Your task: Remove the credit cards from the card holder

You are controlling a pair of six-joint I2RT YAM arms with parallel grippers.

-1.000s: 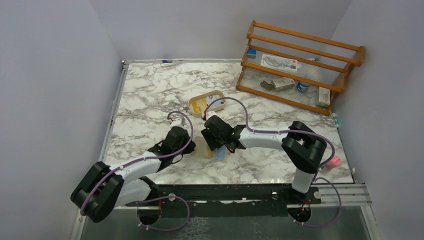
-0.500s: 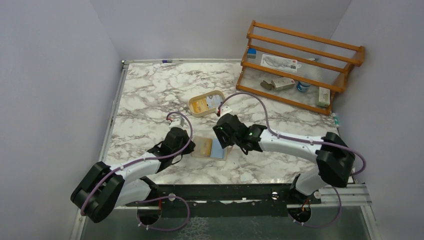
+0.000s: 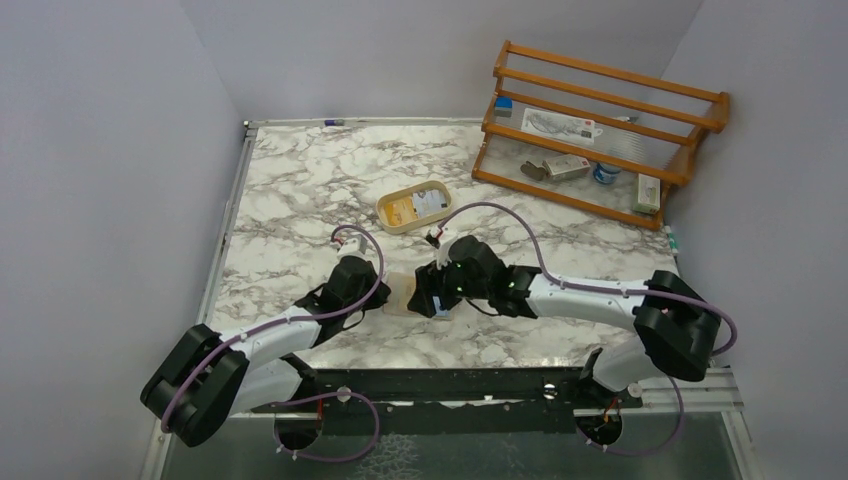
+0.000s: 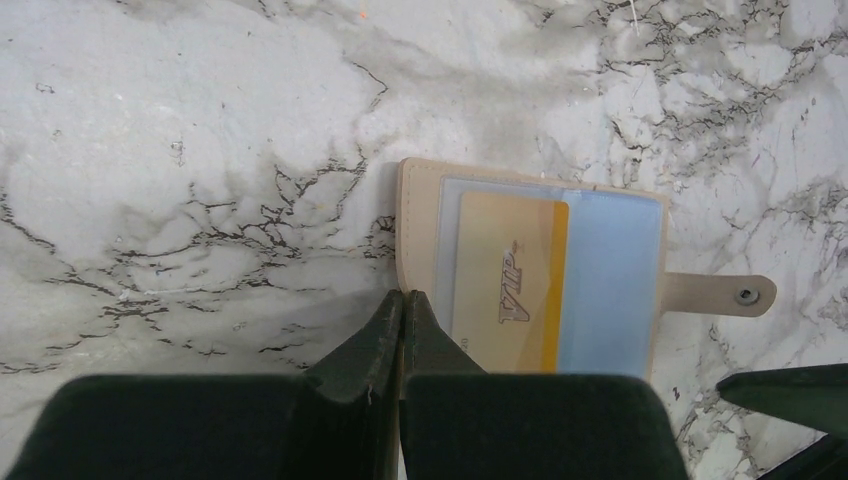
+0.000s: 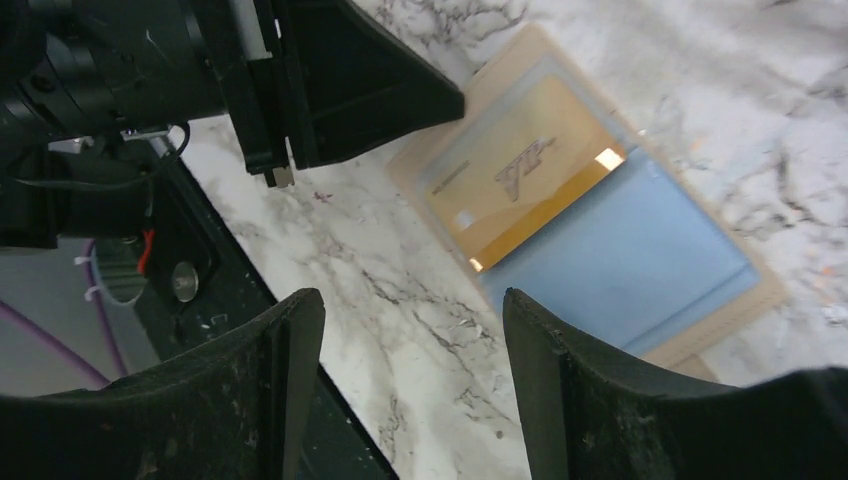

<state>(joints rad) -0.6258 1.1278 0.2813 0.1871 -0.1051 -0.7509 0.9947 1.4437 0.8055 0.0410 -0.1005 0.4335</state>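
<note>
The tan card holder (image 4: 418,220) lies open and flat on the marble, its tab (image 4: 715,295) to the right. A clear pocket holds a gold VIP card (image 4: 510,290) overlapping a light blue card (image 4: 610,280). My left gripper (image 4: 402,296) is shut, its tips down at the holder's near left edge. My right gripper (image 5: 410,300) is open and empty, low over the marble beside the holder (image 5: 525,50), with the blue card (image 5: 630,260) by its right finger. In the top view the right gripper (image 3: 428,298) covers the right part of the holder (image 3: 400,293).
An oval beige tray (image 3: 385,212) with cards in it sits behind the holder. A wooden rack (image 3: 600,130) with small items stands at the back right. A pink object (image 3: 668,322) lies at the right edge. A black rail (image 3: 480,385) runs along the near edge.
The right gripper drew back to the right, uncovering the holder, then came back over the holder's right side. The left arm has not moved.
</note>
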